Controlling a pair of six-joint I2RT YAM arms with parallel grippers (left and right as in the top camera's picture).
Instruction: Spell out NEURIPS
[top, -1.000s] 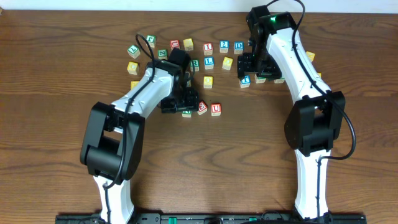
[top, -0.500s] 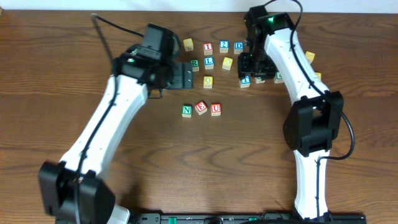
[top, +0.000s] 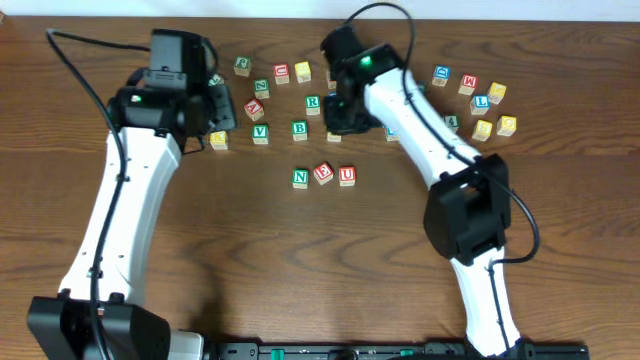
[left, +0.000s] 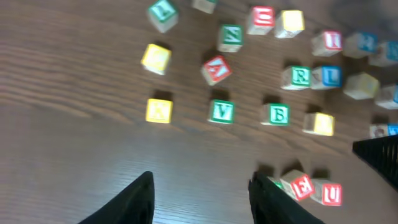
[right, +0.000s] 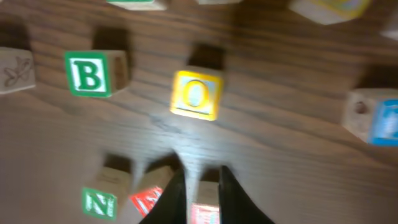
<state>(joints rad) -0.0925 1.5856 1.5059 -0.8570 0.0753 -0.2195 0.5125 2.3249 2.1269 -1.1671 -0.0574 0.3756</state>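
Three letter blocks lie in a row on the table: green N (top: 300, 178), red E (top: 323, 172) and red U (top: 346, 176). A green R block (top: 312, 102) sits among the loose blocks behind them. My left gripper (top: 215, 112) hovers at the left of the loose blocks; in the left wrist view the left gripper (left: 203, 175) is open with bare wood between its fingers. My right gripper (top: 345, 118) hangs over the middle. In its wrist view the right gripper (right: 201, 169) is shut on nothing, above the U (right: 205, 211), beside the E (right: 149, 199) and near a yellow O block (right: 197, 93).
Loose blocks spread across the back of the table: green B (top: 299, 128), green V (top: 260, 132), red A (top: 254, 107), yellow block (top: 218, 139). Another cluster (top: 480, 100) lies at the right. The right arm (top: 420, 120) crosses over blocks behind the row.
The left arm left the N-E-U row and swung back to the left. The right arm moved left from the right cluster to the middle, and its jaws came together.
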